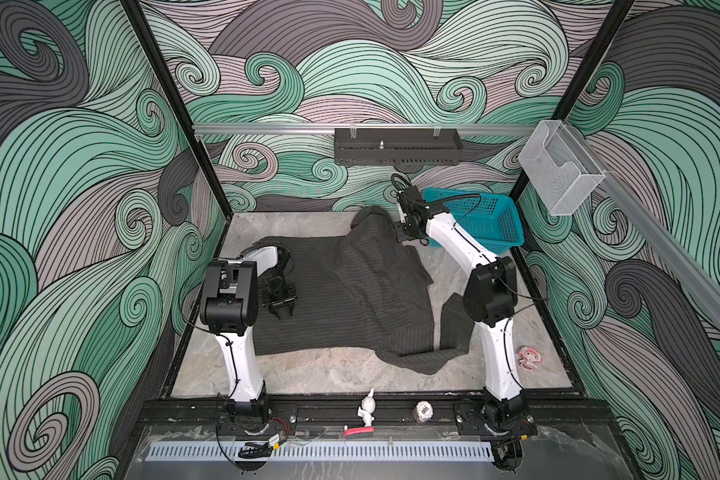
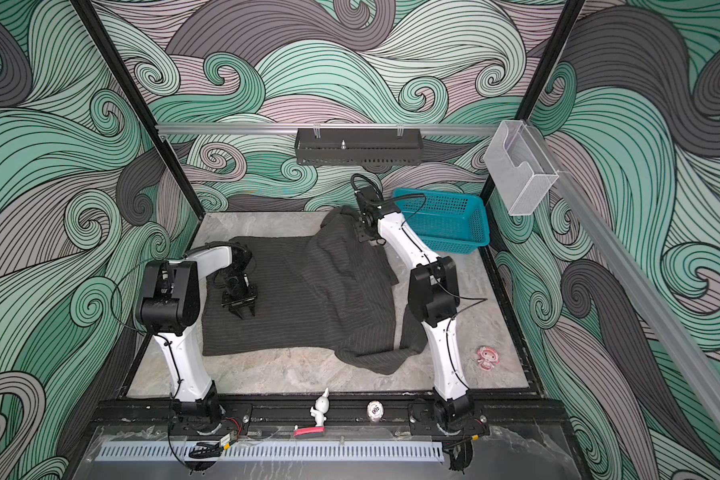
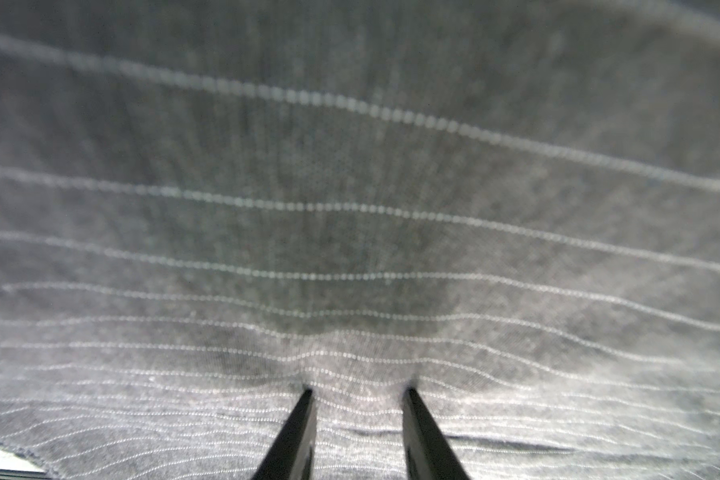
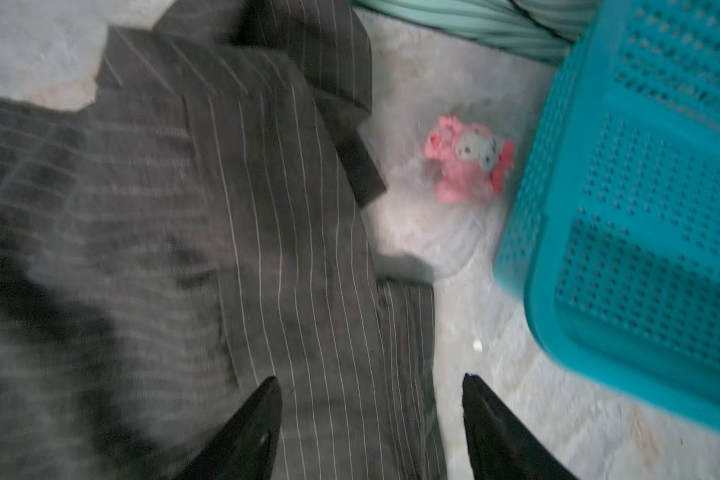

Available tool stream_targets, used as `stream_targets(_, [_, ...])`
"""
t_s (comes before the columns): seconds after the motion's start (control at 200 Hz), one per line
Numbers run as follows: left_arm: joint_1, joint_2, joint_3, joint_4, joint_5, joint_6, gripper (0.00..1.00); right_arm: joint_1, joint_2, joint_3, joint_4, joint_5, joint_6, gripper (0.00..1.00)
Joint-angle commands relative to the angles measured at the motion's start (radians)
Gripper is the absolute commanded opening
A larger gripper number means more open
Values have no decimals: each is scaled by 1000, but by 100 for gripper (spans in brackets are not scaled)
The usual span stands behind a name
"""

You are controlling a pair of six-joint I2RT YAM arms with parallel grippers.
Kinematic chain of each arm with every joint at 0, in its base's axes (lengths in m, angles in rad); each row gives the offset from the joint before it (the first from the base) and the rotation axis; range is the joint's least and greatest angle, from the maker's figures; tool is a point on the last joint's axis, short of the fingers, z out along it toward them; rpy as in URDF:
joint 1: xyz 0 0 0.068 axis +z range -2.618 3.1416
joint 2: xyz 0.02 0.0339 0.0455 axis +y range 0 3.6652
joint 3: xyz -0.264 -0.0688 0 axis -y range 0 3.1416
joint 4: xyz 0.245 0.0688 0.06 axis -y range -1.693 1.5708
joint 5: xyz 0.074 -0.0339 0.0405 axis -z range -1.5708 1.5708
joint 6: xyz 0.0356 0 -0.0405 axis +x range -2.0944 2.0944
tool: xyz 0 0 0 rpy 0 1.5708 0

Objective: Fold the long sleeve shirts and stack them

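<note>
The shirt (image 1: 341, 291), soft charcoal cloth with thin pale pinstripes, lies rumpled across the marbled table (image 1: 321, 374), one ridge bunched toward the perforated teal basket (image 1: 487, 220); left gripper (image 3: 356, 392) presses its tips into the weave, jaws partly apart, holding nothing; right gripper (image 4: 371, 386) hangs above a fold, jaws wide, empty.

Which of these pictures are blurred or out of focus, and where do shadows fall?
Both top views are sharp and evenly lit. The left wrist view is soft toward its far side; the shirt near the fingertips is sharper, with a dark shadow patch beyond them. The right wrist view is smeared by motion: the shirt, the pink toy and the basket all look blurred.
</note>
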Motion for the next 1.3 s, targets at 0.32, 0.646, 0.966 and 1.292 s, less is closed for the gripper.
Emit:
stream_targets(0.32, [12, 19, -20, 10, -51, -14, 35, 5, 53, -270, -25, -163, 292, 50])
stream_targets(0.646, [37, 13, -49, 1, -80, -9, 35, -22, -20, -535, -74, -94, 454, 48])
stream_targets(0.966, [40, -114, -124, 10, -54, -6, 34, -31, -312, -838, -23, -106, 475, 51])
stream_targets(1.292, [25, -122, 245, -62, 37, -22, 50, -36, -290, -517, -42, -112, 426, 60])
